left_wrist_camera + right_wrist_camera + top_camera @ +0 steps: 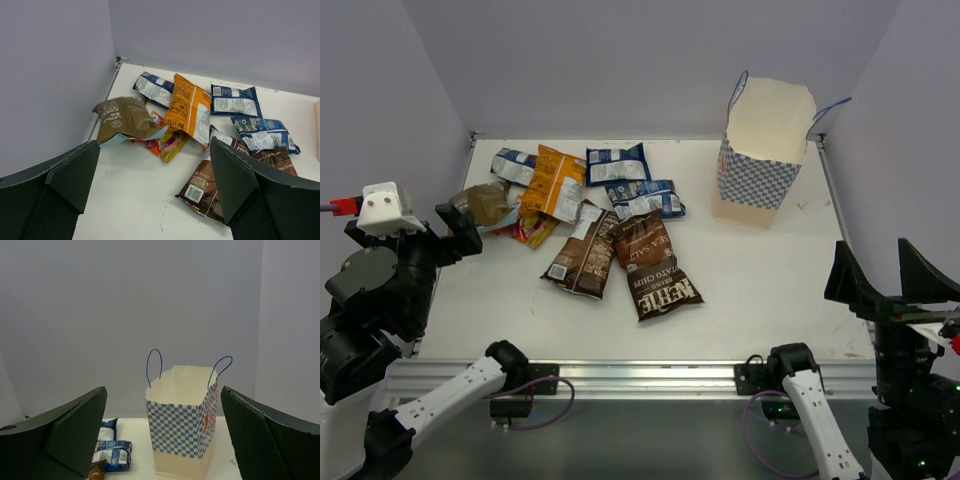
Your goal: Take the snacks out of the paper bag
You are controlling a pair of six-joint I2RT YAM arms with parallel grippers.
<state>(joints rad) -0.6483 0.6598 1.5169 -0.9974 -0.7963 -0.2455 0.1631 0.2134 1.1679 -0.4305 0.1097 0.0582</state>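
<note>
Upright paper bag (765,150) at upper right of table (770,290); snacks (600,215) strewn at upper left; left gripper (462,228) and right gripper (885,275) gaping wide, both empty.

Checkered paper bag (756,176) upright, far right, snacks (582,250) strewn flat, left
</note>
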